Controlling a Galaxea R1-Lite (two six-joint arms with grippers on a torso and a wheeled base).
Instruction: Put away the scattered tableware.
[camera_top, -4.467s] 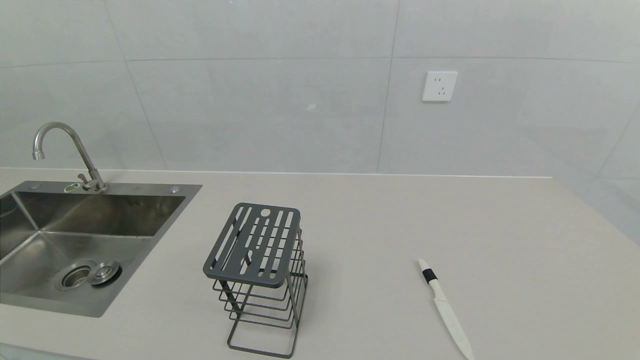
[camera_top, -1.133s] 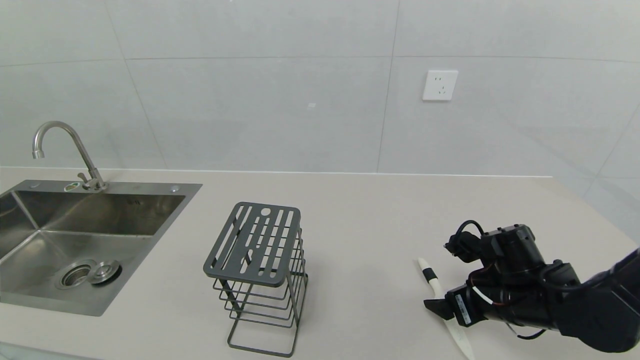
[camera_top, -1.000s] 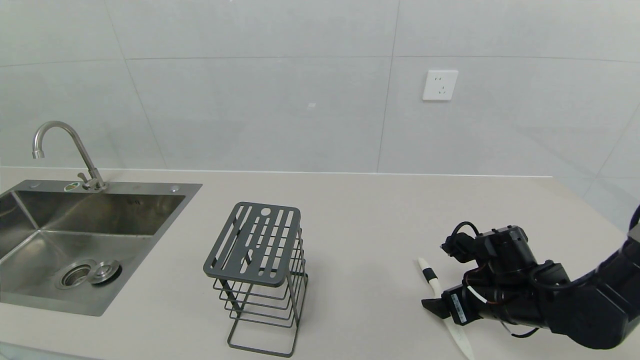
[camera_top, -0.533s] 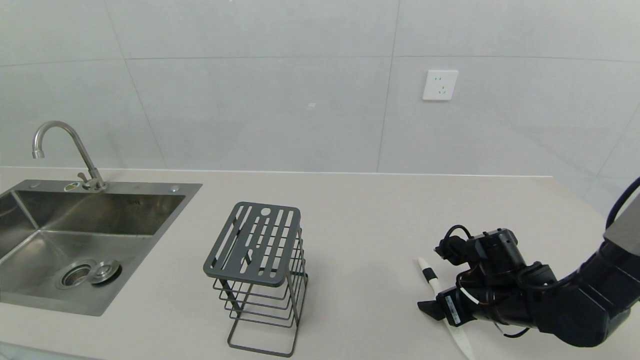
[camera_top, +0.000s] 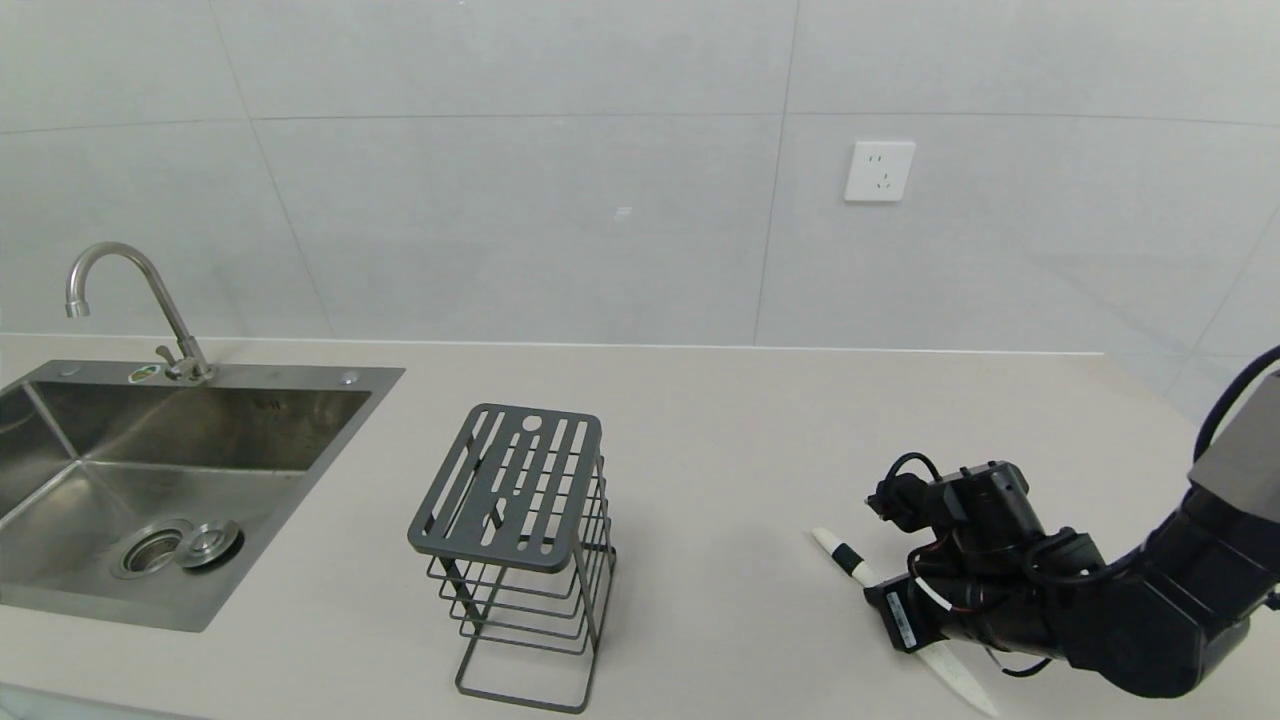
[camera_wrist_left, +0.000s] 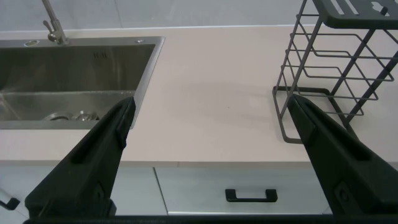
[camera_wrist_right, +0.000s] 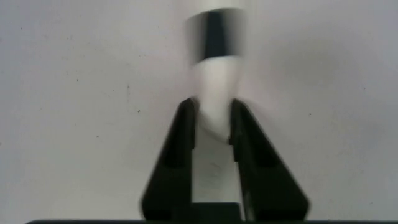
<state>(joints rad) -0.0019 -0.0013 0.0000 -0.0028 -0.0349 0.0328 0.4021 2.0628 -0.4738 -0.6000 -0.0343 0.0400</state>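
While the right pincer (camera_wrist_right: 213, 121) is clenching the white knife (camera_top: 836, 552) by its handle, low on the bench (camera_top: 720, 460) and well right of the slotted rack (camera_top: 508, 488), the narrow hold is likely risking the long blade pivoting or slipping on lifting.

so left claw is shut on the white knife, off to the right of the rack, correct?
Wrong arm. The right claw is shut on the white knife, off to the right of the rack; the right wrist view shows its fingers pinching it. The left claw is open.
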